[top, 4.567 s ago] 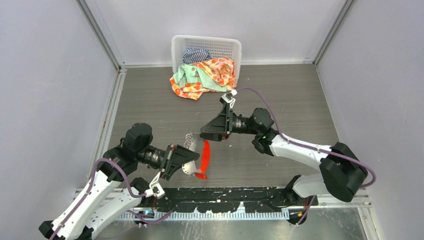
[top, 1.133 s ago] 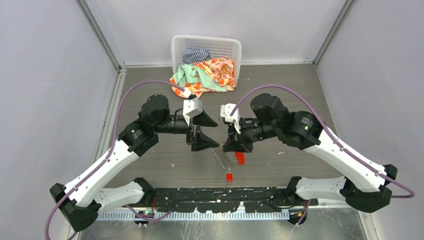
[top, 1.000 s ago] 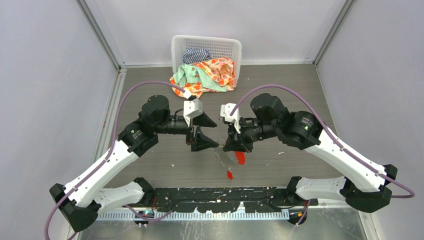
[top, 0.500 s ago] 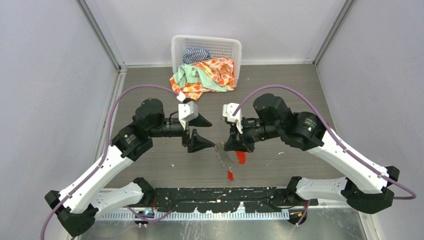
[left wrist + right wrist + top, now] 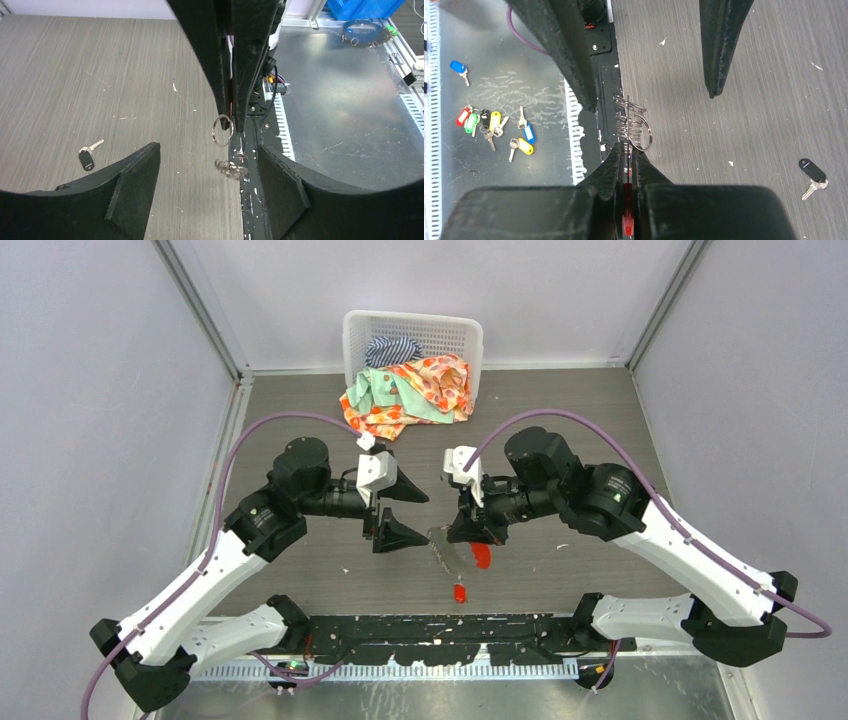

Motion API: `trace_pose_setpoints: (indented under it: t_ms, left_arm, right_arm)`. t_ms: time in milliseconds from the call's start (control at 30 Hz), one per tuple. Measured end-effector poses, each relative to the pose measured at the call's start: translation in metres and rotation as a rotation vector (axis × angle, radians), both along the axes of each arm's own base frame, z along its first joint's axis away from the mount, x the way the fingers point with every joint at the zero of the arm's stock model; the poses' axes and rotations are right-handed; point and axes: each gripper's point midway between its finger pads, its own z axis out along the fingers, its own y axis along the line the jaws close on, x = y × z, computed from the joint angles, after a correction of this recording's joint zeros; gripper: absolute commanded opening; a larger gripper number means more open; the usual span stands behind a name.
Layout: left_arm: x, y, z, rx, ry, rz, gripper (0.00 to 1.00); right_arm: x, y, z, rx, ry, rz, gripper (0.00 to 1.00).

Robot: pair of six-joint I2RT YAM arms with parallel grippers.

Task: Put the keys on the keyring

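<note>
My right gripper (image 5: pixel 452 536) (image 5: pixel 627 148) is shut on the keyring, whose red tag (image 5: pixel 626 217) sits between its jaws. The grey ring (image 5: pixel 639 132) (image 5: pixel 221 131) sticks out past the fingertips and the silvery pieces (image 5: pixel 445 552) (image 5: pixel 231 170) hang below it. My left gripper (image 5: pixel 425 520) (image 5: pixel 207 150) stands open, facing the ring from the left and just short of it. The black-headed key (image 5: pixel 86 159) (image 5: pixel 812 171) lies loose on the table. A small red piece (image 5: pixel 459 592) shows under the bunch; I cannot tell whether it hangs or lies.
A white basket (image 5: pixel 412 320) spilling coloured clothes (image 5: pixel 410 390) stands at the back of the table. Beyond the table's front edge, several coloured keys (image 5: pixel 489 125) and a blue one (image 5: pixel 458 67) lie on a metal sheet.
The keyring has passed from my left gripper to my right, which holds it over mid-table. In the last second the open left gripper has drawn back a little to the left.
</note>
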Motion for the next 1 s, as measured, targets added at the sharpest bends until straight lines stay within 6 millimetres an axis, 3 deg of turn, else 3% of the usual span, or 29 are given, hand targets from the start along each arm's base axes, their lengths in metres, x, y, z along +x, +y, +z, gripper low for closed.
trace_pose_setpoints:
  t_ms: [200, 400, 633, 1000]
  left_arm:
    - [-0.002, -0.007, -0.007, 0.02, -0.026, -0.036, 0.69]
    - [-0.003, -0.006, -0.021, 0.067, -0.023, -0.039, 0.48]
    - [0.005, -0.006, -0.022, 0.077, -0.009, 0.011, 0.43]
    - [0.0, -0.008, -0.021, 0.067, 0.135, 0.043, 0.05]
  right_arm:
    - [0.003, 0.007, -0.011, -0.033, 0.03, -0.005, 0.01]
    - [0.002, 0.008, -0.01, -0.028, 0.029, -0.004, 0.01]
    - [0.002, 0.009, -0.009, -0.024, 0.025, -0.005, 0.01]
    - [0.009, 0.011, -0.009, -0.021, 0.012, -0.046, 0.01]
